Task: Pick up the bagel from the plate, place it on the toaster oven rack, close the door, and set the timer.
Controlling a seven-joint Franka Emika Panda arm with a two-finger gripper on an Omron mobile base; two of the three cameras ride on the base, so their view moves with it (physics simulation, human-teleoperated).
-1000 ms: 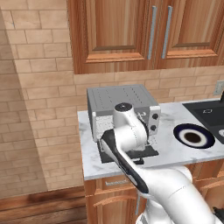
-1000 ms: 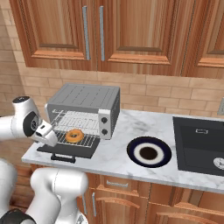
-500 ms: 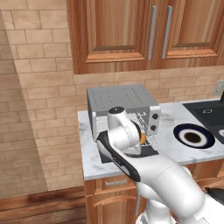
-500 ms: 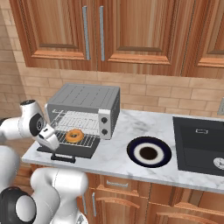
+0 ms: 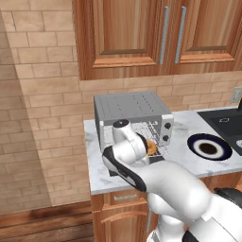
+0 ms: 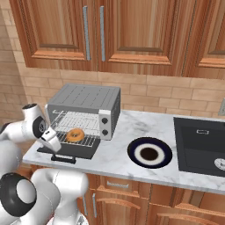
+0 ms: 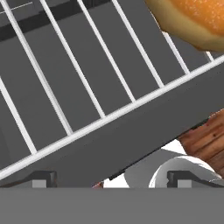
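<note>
The bagel [image 6: 75, 134] lies on the pulled-out toaster oven rack [image 6: 88, 139], and its golden edge shows at the top right of the hand view as bagel [image 7: 197, 22]. The door [image 6: 72, 151] hangs open and flat in front of the oven. My gripper [image 6: 53, 143] hovers low over the door's left side, left of the bagel and apart from it, open with nothing between its fingers. From the hand I look along the rack's [image 7: 87, 78] bars and the dark door [image 7: 131, 135]. The plate [image 6: 149, 154] sits bare on the counter to the right. From the left base my arm hides most of the oven mouth, with the bagel [image 5: 152, 147] peeking out.
The grey toaster oven [image 6: 85, 99] stands at the left end of the marble counter [image 6: 118, 162], with its knobs [image 6: 104, 125] on the right front. A black sink [image 6: 200, 147] lies at the far right. Wooden cabinets [image 6: 110, 30] hang above, and a brick wall [image 5: 38, 118] stands at left.
My hand has sunk a little and shifted towards the door's front left, and the arm's elbow has risen and swung into view. The bagel and plate stay put.
</note>
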